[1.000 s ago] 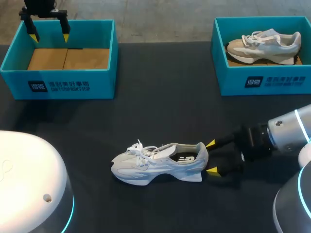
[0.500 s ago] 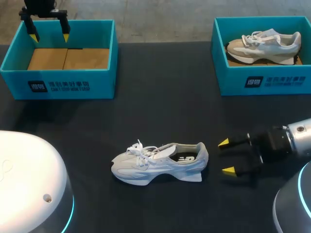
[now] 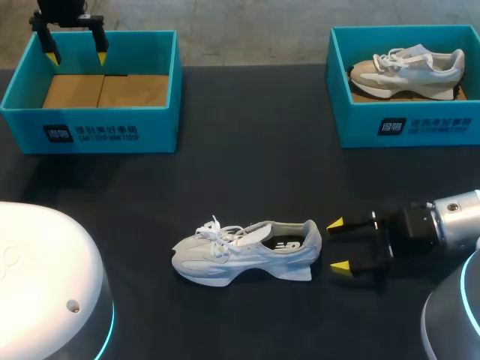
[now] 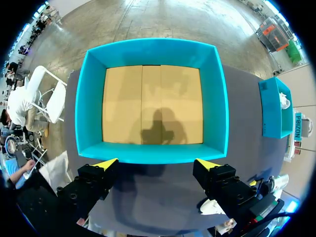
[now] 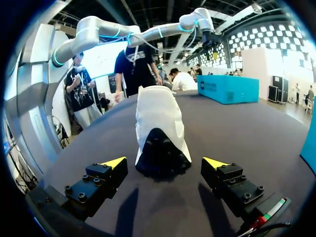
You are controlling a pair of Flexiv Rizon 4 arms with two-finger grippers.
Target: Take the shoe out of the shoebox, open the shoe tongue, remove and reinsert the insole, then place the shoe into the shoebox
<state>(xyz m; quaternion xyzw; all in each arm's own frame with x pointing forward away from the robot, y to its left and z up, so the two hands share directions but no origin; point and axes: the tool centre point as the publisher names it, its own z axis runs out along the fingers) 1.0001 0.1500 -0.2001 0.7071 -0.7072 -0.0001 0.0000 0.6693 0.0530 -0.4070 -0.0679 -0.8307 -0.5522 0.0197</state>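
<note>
A dark table (image 3: 247,135) spreads under both of our arms, with a teal shoebox at each far corner. The white shoe (image 3: 244,251) stands on its sole out on the bare table, well apart from both boxes. Its toe points to our left and its heel to our right. Its laces lie loose over the front, and the opening at the heel end gapes upward.

Our right gripper (image 3: 337,245) lies low over the table just beside the heel. Its yellow-tipped fingers are spread apart and hold nothing. In the right wrist view the shoe (image 5: 160,118) sits straight ahead of the right gripper (image 5: 165,162), heel toward us. The heel is in line with the gap but not between the fingers, and neither tip touches it.

Our left gripper (image 3: 75,46) hangs over the far side of the left shoebox (image 3: 90,135), fingers likewise apart and holding nothing. Seen from the left wrist, the left gripper (image 4: 157,164) looks down into the left shoebox (image 4: 89,108). Inside is only a brown cardboard floor (image 4: 148,103), crossed by the arm's shadow.

The right shoebox (image 3: 405,124) holds a second shoe (image 3: 409,67), pale with tan panels. It lies lengthwise with its toe to our left.
</note>
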